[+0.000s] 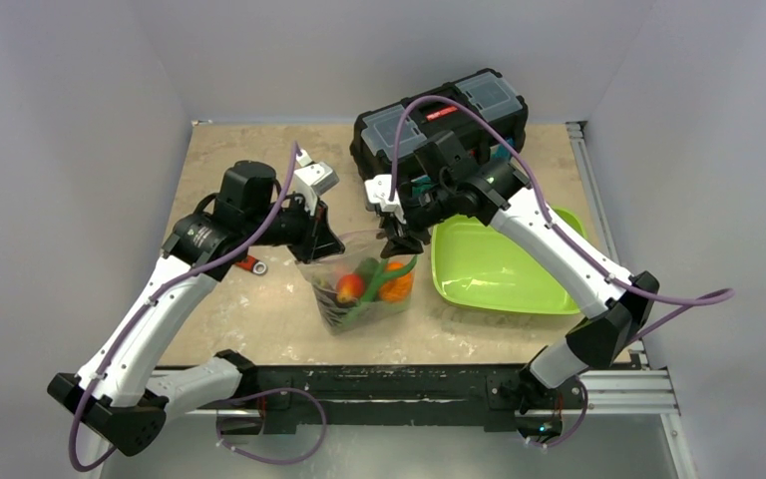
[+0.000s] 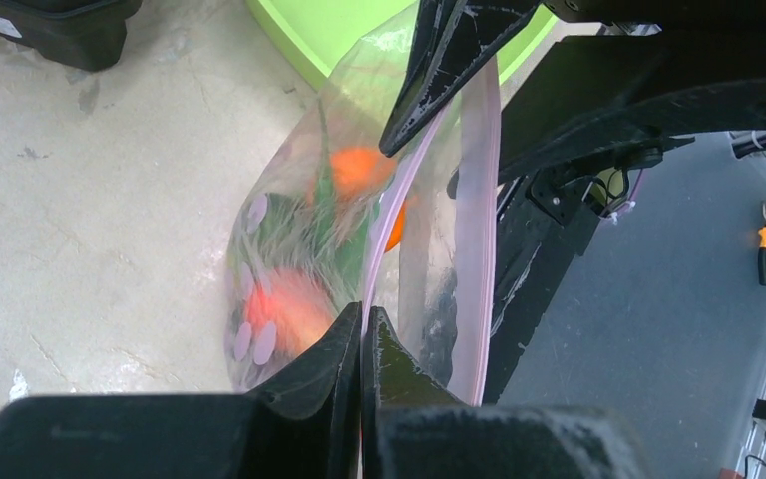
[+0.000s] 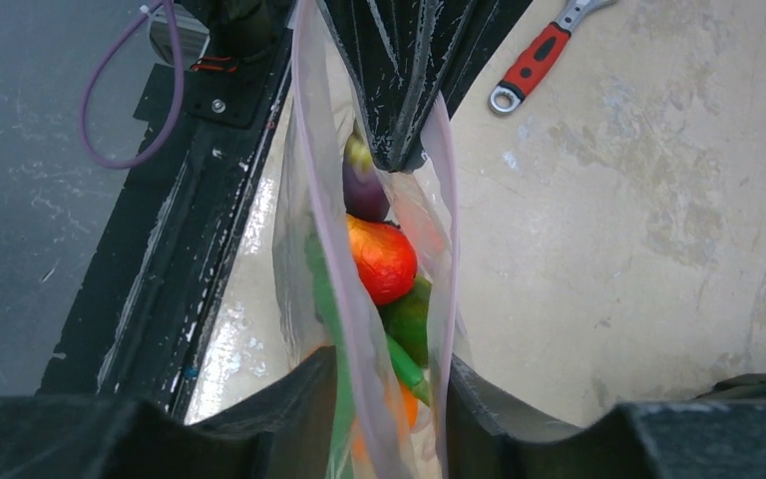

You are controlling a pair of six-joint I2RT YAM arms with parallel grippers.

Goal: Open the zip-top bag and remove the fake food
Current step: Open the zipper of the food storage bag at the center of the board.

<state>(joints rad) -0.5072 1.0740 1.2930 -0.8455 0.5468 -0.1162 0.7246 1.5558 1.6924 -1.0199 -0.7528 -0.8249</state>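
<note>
A: From above, how far along is it?
B: The bag (image 1: 354, 249) stands on the table (image 1: 203, 183), just beside the green tray (image 1: 489, 264). Its mouth looks parted, but all the food (image 1: 351, 287) I can see is inside. I'd judge the opening about done and the emptying not yet begun.
A: Counts there?
B: One bag, one tray, one toolbox (image 1: 439, 120), one wrench (image 1: 251, 265). The food shows only as red, orange, green and dark patches. I can't get a sure total.
A: And the left wrist view?
B: The left gripper (image 2: 362, 334) is pinched tight on one pink zip strip (image 2: 384, 230) of the bag. A second strip runs apart from it, so that's two strips, separated.
A: The right wrist view?
B: The right gripper (image 3: 384, 399) has its jaws apart, straddling the bag's top edge. Both strips pass between them, and I see it clamping neither. Looking in, there is one eggplant (image 3: 364, 185), one red-orange fruit (image 3: 384, 259), at least two green pieces (image 3: 409, 319), and a bit of orange low down. Every piece is left to take out.
</note>
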